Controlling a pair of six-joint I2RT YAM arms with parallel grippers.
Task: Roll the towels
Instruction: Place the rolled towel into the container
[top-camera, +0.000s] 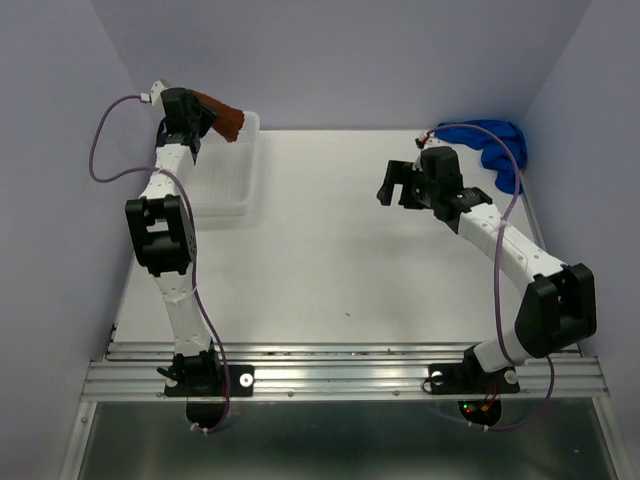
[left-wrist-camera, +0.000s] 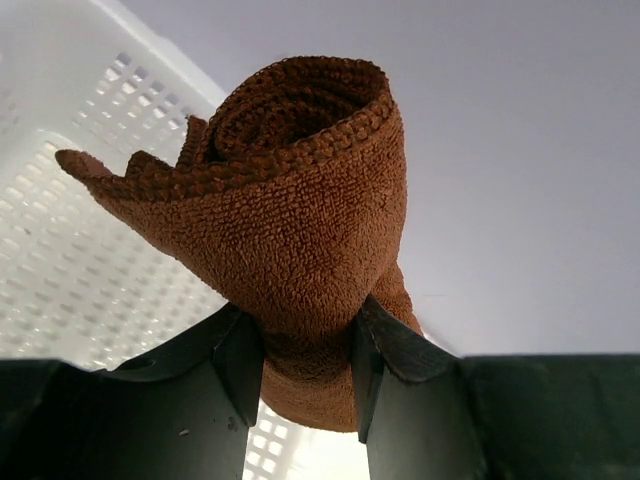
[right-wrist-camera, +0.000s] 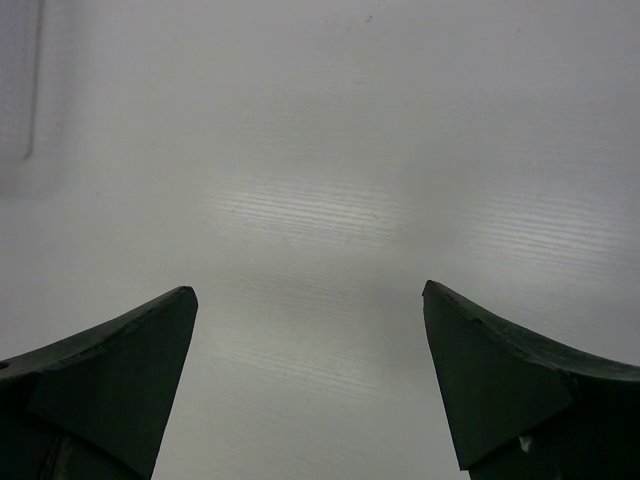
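Observation:
The rust-brown towel (top-camera: 222, 115) is rolled up and held in the air over the far end of the white basket (top-camera: 232, 178). My left gripper (top-camera: 200, 118) is shut on its lower end; in the left wrist view the roll (left-wrist-camera: 290, 230) stands up between the fingers (left-wrist-camera: 240, 365), its spiral end facing the camera. The royal blue towel (top-camera: 497, 148) lies crumpled at the far right of the table, behind my right arm. My right gripper (top-camera: 397, 186) is open and empty over bare table (right-wrist-camera: 310, 200), left of the blue towel.
The white perforated basket (left-wrist-camera: 60, 230) sits at the far left against the left wall. Lilac walls close in the table at the back and both sides. A metal rail (top-camera: 340, 365) with both arm bases runs along the near edge.

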